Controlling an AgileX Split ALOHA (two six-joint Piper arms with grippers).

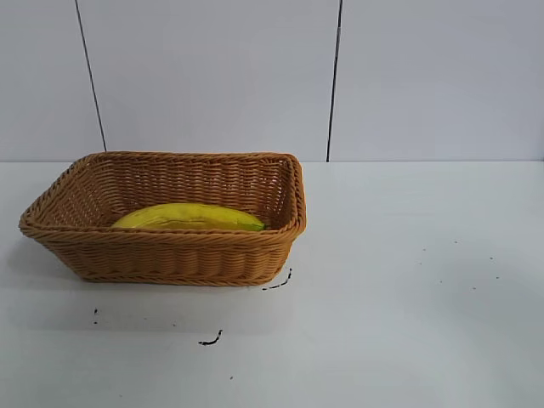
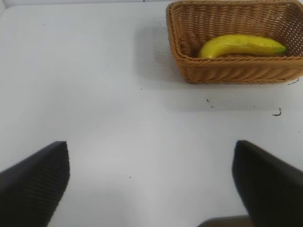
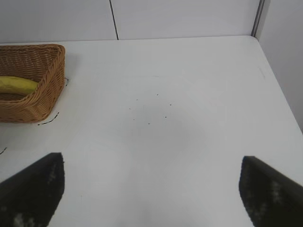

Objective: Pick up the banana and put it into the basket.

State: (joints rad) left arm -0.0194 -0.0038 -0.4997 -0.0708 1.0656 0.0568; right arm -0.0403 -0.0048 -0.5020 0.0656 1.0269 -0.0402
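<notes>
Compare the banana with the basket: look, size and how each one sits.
The banana is smooth and yellow with a greenish tip; the basket is tan-brown woven wicker. The banana is long, curved and shorter than the basket, which is rectangular with flared sides. The banana lies inside the basket, while the basket stands on the white table. Neither is held by a gripper.

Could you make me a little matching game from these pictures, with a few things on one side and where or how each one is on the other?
Things:
1. banana
2. basket
3. right gripper
4. small black marks

Places or states:
A. open over bare table, holding nothing
B. lying inside the wicker walls
C. scattered on the white table in front of the basket
D. standing on the table's left part in the exterior view

Pairs: 1-B, 2-D, 3-A, 4-C
</notes>
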